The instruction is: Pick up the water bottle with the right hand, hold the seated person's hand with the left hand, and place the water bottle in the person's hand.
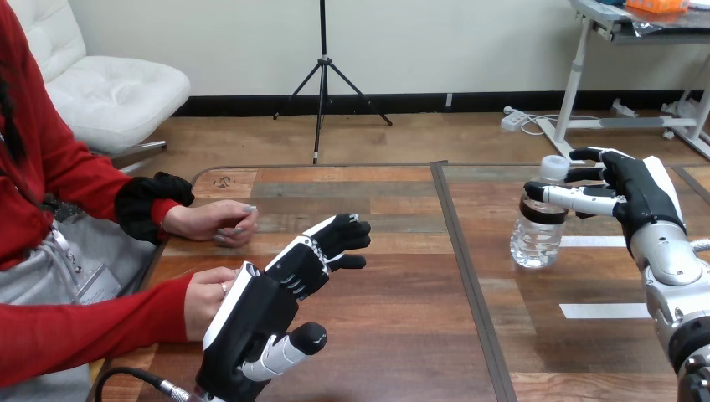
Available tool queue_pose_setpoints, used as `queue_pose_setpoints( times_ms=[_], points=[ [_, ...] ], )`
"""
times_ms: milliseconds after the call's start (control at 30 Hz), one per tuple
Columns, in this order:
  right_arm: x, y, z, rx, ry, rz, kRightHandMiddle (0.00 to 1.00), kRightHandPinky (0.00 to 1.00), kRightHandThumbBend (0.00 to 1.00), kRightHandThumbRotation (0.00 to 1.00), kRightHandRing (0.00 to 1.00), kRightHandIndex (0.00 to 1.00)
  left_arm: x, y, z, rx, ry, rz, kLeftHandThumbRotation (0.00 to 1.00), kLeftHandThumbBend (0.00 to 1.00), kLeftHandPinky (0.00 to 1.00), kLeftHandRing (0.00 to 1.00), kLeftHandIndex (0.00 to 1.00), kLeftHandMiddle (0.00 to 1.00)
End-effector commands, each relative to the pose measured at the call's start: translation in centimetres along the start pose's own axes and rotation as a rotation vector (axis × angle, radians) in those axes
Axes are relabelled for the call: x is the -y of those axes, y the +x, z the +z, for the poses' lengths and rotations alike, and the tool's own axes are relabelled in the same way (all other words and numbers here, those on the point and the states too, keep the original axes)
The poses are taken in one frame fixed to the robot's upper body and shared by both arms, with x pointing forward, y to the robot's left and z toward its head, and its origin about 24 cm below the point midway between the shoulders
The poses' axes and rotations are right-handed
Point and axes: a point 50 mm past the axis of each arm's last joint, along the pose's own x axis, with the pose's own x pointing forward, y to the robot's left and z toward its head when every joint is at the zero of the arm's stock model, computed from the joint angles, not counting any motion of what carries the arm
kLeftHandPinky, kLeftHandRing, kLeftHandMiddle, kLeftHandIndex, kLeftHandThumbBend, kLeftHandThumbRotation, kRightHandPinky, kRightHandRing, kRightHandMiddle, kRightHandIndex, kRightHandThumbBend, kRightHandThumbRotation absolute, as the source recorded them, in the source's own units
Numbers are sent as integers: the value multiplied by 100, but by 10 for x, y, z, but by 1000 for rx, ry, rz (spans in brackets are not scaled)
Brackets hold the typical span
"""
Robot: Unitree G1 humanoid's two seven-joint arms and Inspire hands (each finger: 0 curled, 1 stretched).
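A clear water bottle [536, 239] with a white cap and a dark band stands on the table at the right. My right hand [640, 197] is at its top. The thumb lies across the front of the neck and the fingers [586, 155] reach in beside the cap, pinching it. My left hand [259, 314] hovers low at the left with loosely bent fingers that hold nothing. The person's hand at the lower left [205, 297] sits against the back of my left hand. The person's other hand [213, 222] rests on the table farther back.
A dark seam [465, 276] runs front to back down the middle of the wooden table. Two white tape strips [603, 311] lie on the right half, near my right forearm. The person sits close against the table's left edge.
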Motion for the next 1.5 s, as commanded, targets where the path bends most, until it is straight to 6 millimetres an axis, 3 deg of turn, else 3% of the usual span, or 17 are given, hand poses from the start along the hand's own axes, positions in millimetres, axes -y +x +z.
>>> queue_pose_setpoints(
  times_ms=[0, 333, 500, 800, 1033, 1467],
  points=[
    [-6, 7, 30, 104, 70, 16, 72, 60, 98, 10, 68, 77, -6, 10, 6, 47, 32, -8, 76, 93, 78, 84, 85, 85],
    [-11, 6, 32, 116, 124, 50, 72, 56, 100, 5, 67, 77, -6, 10, 5, 40, 15, -17, 75, 93, 78, 85, 85, 85],
    [-13, 6, 32, 114, 113, 52, 72, 46, 99, 4, 62, 76, -5, 10, 5, 42, 23, -19, 75, 93, 78, 84, 85, 85],
    [-16, 6, 32, 131, 113, 64, 71, 37, 96, 1, 53, 75, -5, 11, 5, 44, 15, -23, 75, 92, 78, 85, 85, 85],
    [-18, 5, 33, 145, 97, 68, 69, 35, 95, 0, 48, 74, -5, 12, 5, 48, 16, -23, 74, 92, 78, 85, 85, 85],
    [-22, 4, 34, 161, 105, 97, 66, 38, 92, 0, 50, 73, -4, 14, 4, 46, 13, -25, 75, 92, 77, 84, 84, 84]
  ],
)
